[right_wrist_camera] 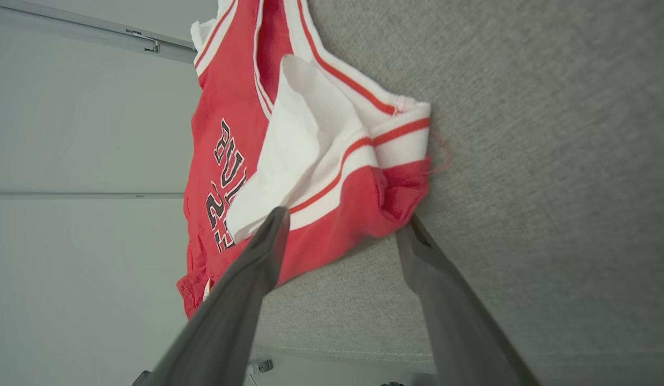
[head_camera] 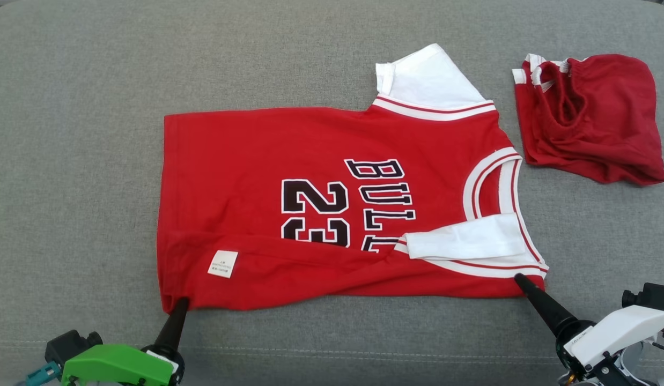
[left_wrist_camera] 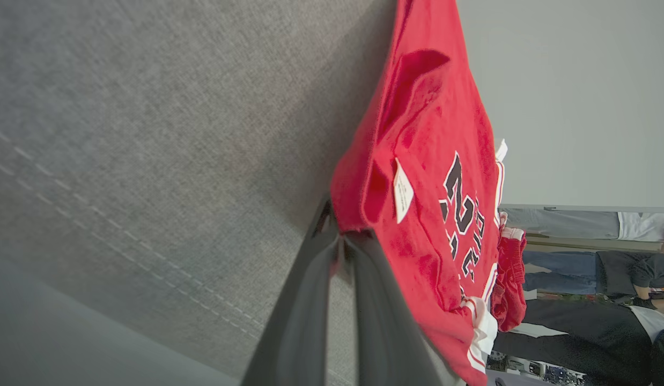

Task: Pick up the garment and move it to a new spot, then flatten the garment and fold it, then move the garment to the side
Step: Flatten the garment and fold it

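Head: red-and-white cloth jersey (head_camera: 246, 161) flat on grey woven cushion (head_camera: 74, 161); crumpled red shorts (head_camera: 595, 118) apart, beside collar. Left wrist: left gripper (left_wrist_camera: 340, 231) pinched onto hem corner. Right wrist: right gripper (right_wrist_camera: 345, 217) wide apart astride shoulder corner, holding nothing.

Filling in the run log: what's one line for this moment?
left gripper: shut on jersey hem corner | right gripper: open, straddling shoulder corner | red shorts: apart, beyond collar

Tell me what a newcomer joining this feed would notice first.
The red jersey numbered 23 lies spread across the grey cushion, its near edge folded over. The left gripper pinches its hem corner, while the right gripper stands open around its shoulder corner. Bunched red shorts lie apart at the right.
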You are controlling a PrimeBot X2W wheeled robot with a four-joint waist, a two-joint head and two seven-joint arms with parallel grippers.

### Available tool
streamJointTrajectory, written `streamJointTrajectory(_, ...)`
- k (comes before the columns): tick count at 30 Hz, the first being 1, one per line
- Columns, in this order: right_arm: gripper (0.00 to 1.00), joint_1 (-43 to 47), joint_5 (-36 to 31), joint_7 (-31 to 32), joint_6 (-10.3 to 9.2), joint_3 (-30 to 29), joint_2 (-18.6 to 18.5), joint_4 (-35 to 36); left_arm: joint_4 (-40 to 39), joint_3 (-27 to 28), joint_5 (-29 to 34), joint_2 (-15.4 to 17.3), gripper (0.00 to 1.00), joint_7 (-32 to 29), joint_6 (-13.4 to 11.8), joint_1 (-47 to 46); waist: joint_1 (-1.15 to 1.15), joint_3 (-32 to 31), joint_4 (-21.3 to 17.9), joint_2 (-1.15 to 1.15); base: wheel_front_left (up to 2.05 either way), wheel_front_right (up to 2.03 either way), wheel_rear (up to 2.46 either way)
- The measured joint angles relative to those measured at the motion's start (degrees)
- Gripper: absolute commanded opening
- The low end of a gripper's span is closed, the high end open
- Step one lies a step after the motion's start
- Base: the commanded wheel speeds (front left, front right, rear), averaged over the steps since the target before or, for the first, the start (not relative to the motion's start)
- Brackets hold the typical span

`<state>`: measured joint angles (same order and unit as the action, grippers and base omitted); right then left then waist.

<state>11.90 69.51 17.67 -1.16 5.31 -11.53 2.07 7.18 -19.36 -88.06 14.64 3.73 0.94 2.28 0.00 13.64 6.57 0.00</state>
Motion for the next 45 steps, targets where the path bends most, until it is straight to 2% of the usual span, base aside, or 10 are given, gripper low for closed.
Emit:
streamJointTrajectory(1,1.00,0.01,0.00,0.00,0.00,0.07,0.01,-0.03,0.08,-0.23,-0.04,-0.08,0.94,-0.22,-0.04,0.36,0.00,-0.22,-0.09,0.00,0.00,0.00,0.00)
streamJointTrajectory(3,1.00,0.02,-0.02,0.00,0.00,0.26,0.03,-0.22,0.26,-0.63,-0.32,-0.31,1.00,-0.60,-0.51,1.08,0.00,-0.69,-0.28,0.00,0.00,0.00,0.00)
streamJointTrajectory(12,1.00,1.05,-0.73,-0.56,-0.54,-0.65,-0.54,0.18,1.30,-0.43,0.63,1.16,1.00,-0.30,-2.54,2.91,0.00,-2.40,-1.06,0.00,0.00,0.00,0.00)
streamJointTrajectory(22,1.00,-0.45,-9.38,-3.68,-0.52,-3.07,-6.98,4.69,-1.68,0.12,4.89,5.44,1.00,0.68,-2.96,2.56,0.00,-2.06,-1.19,0.00,0.00,0.00,0.00)
streamJointTrajectory(25,1.00,-4.26,-11.76,-4.04,-0.52,-3.43,-9.07,6.95,-4.13,-0.71,7.62,7.39,1.00,-0.03,-2.37,-0.04,0.00,-1.16,-1.12,0.00,0.00,0.00,0.00)
streamJointTrajectory(26,1.00,-7.06,-13.45,-3.99,-0.54,-3.19,-10.27,8.12,-6.04,-1.23,8.82,8.81,1.00,-0.91,-1.33,-3.20,0.00,-0.40,-0.99,0.00,0.00,0.00,0.00)
streamJointTrajectory(30,1.00,-13.53,-16.42,-1.93,-1.46,-1.53,-13.07,9.11,-8.42,-1.47,9.40,11.25,1.00,-4.55,-0.16,-9.57,0.00,1.55,-0.63,0.00,0.00,0.00,0.00)
streamJointTrajectory(37,1.00,-29.50,-24.80,4.86,-2.52,3.74,-19.56,8.04,-9.44,-0.44,6.23,15.72,1.00,-13.44,0.08,-19.76,0.00,6.18,-0.13,0.00,0.00,0.00,0.00)
streamJointTrajectory(41,1.00,-37.77,-26.01,9.34,-3.00,7.01,-19.71,6.01,-8.36,0.67,5.63,19.05,1.00,-18.04,0.03,-26.27,0.00,9.17,0.05,0.00,0.00,0.00,0.00)
streamJointTrajectory(45,1.00,-44.04,-27.70,13.60,-3.01,10.34,-19.67,3.80,-7.15,0.96,0.44,18.81,1.00,-22.56,-0.04,-30.34,0.00,12.29,0.30,0.00,0.00,0.00,0.00)
